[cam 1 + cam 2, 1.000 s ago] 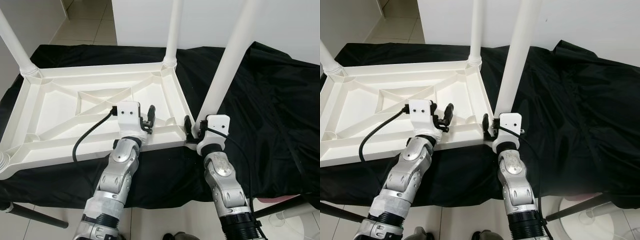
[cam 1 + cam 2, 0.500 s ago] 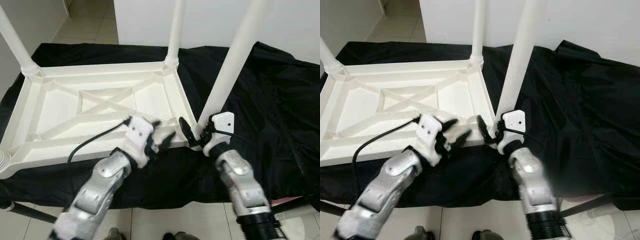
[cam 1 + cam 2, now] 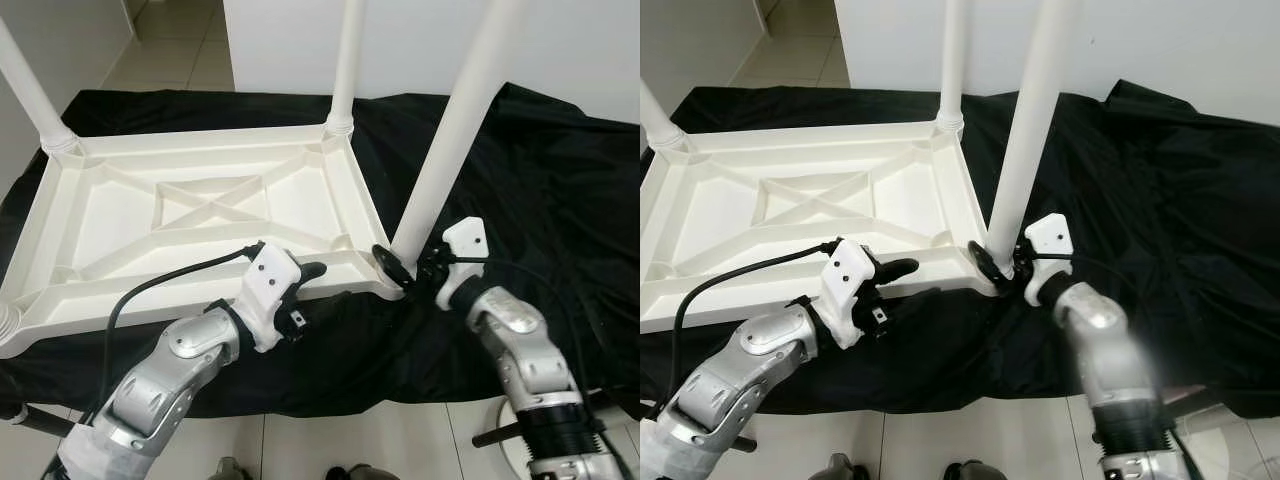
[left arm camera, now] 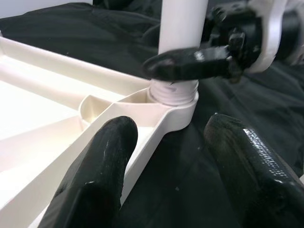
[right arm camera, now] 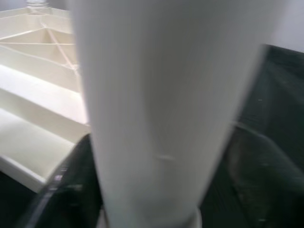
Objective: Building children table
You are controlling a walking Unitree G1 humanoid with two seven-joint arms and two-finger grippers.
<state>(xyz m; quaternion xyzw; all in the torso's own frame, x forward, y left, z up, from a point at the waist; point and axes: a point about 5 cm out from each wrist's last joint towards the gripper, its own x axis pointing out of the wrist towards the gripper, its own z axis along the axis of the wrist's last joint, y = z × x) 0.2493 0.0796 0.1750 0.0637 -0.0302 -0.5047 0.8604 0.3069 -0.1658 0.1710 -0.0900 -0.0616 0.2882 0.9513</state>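
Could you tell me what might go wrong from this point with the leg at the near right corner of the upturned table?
The right gripper grips the white leg only at its base, so the tall leg could tilt in its corner socket rather than seat straight. The left gripper is open astride the tabletop's rim without clamping it, so the tabletop may slide on the loose black cloth.

A plain indoor room, likely in a home, with pale glossy floor tiles [image 3: 180,45], bare white walls [image 3: 600,50], and a work surface draped in black cloth [image 3: 560,200] holding an upturned white plastic children's table [image 3: 190,220] being assembled.
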